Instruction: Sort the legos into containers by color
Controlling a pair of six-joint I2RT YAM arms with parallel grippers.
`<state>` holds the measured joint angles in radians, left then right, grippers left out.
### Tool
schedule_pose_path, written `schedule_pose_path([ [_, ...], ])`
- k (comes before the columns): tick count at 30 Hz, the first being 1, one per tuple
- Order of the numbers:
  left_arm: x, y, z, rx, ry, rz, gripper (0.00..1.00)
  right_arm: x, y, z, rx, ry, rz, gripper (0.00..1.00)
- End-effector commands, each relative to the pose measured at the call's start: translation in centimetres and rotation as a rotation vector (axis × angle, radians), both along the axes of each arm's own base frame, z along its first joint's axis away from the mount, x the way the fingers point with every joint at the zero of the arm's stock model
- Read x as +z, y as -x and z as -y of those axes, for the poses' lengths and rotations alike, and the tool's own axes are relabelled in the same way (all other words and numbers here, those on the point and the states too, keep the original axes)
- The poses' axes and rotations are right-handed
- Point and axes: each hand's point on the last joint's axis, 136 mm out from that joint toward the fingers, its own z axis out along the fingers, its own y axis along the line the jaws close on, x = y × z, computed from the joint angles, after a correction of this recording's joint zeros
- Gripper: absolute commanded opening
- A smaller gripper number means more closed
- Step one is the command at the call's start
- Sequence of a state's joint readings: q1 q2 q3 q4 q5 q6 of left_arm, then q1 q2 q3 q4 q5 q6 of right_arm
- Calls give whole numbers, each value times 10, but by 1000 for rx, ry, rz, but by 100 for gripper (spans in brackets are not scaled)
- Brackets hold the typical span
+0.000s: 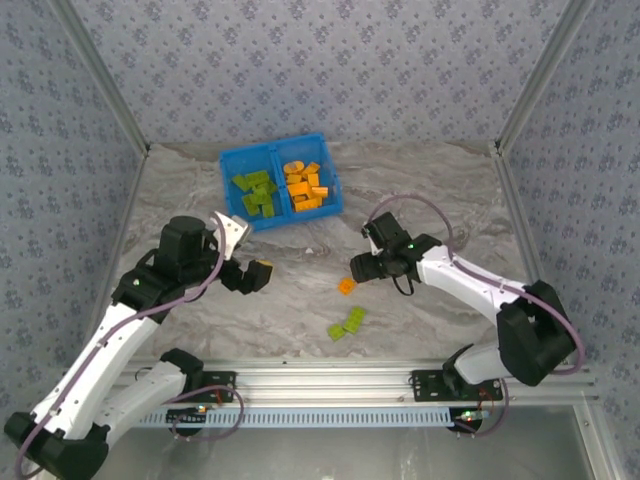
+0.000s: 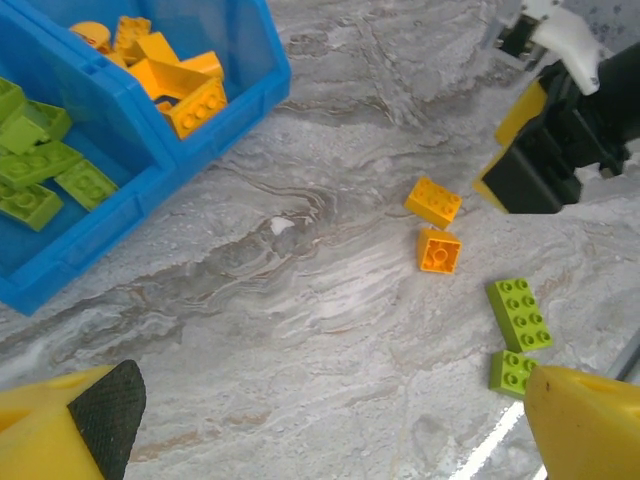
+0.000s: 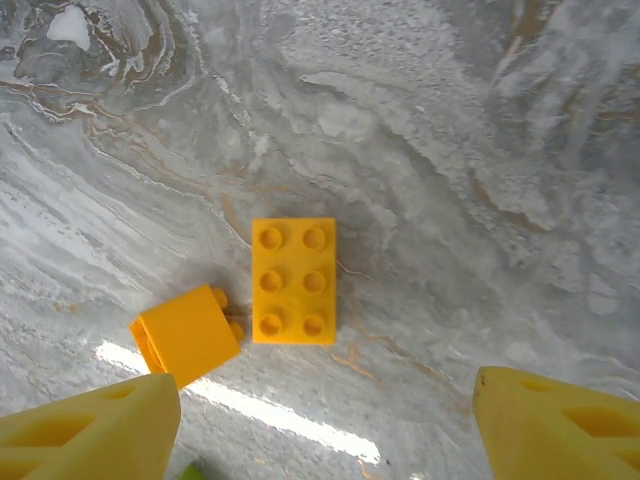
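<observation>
The blue tray stands at the back centre; its left compartment holds lime green legos, its right one orange legos. Loose on the table lie an orange six-stud brick and a small orange brick tipped on its side. Closer to the front edge are two green bricks. My right gripper hovers open just above the orange pair, nothing between its fingers. Left of them, my left gripper is wide open over bare table, and its view takes in both orange bricks.
Patterned walls enclose the marble table on three sides. An aluminium rail runs along the near edge in front of the green bricks. In the left wrist view the right gripper shows close to the loose orange bricks.
</observation>
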<state>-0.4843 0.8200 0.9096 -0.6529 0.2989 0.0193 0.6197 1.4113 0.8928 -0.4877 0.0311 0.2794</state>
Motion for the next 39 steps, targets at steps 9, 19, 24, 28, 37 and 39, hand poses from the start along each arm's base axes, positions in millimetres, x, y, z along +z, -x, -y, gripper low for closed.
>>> schedule_pose_path([
  [9, 10, 1, 1, -25, 7, 40, 99, -56, -20, -15, -16, 44, -126, 73],
  [19, 8, -1, -2, -9, -9, 44, 99, -50, -19, 0, -88, 59, -96, 35],
  [24, 7, -3, -5, 11, -20, 47, 99, -7, -26, 16, -181, 47, 20, 34],
  [28, 9, -3, -6, 14, -19, 53, 99, 51, -33, 17, -216, -30, 153, 34],
  [37, 19, -18, -41, 220, -77, 137, 99, 176, -76, -38, -138, -243, 442, 37],
  [39, 22, -21, -55, 294, -111, 158, 99, 189, -95, -58, -106, -260, 459, 37],
])
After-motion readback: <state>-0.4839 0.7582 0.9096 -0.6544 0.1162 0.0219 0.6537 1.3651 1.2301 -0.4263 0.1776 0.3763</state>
